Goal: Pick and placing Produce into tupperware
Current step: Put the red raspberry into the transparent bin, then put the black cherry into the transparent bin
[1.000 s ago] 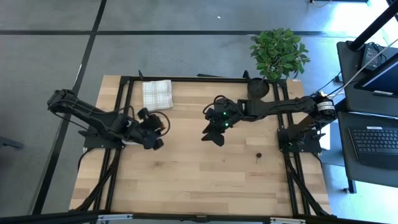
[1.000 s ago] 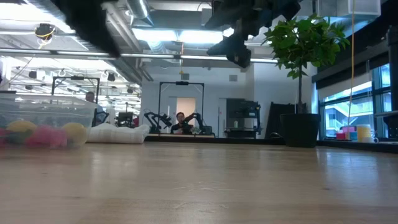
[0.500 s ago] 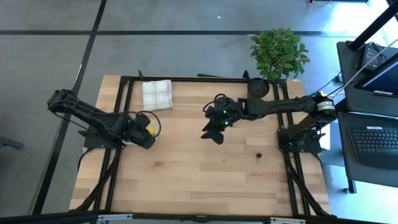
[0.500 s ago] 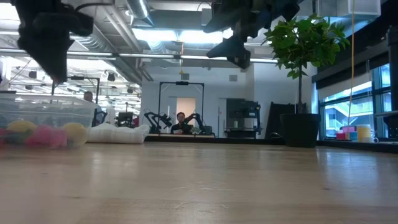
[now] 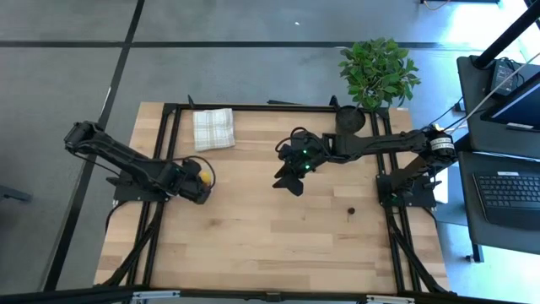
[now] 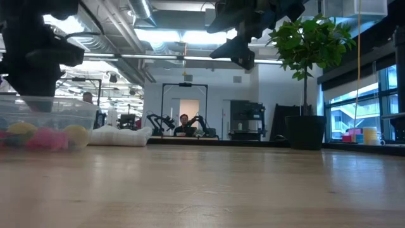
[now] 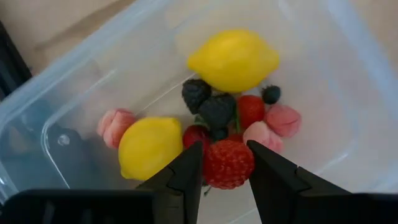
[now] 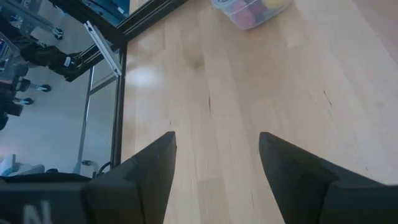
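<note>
Fruit nearly all packed: left claw [image 7: 225,163] sits inside the tub [image 7: 348,74], clamped on a strawberry [image 7: 227,164], lemons [image 7: 233,59] just beyond. One dark piece [image 5: 350,211] lies below the spread right claw [image 5: 289,181].

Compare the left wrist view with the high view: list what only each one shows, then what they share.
Only the left wrist view: the left gripper around a red strawberry over two lemons, dark berries and pink pieces.

Only the high view: the right gripper hanging open mid-table, the checked cloth, the potted plant, one dark piece on the wood.

Both: the tupperware, with yellow fruit inside.
</note>
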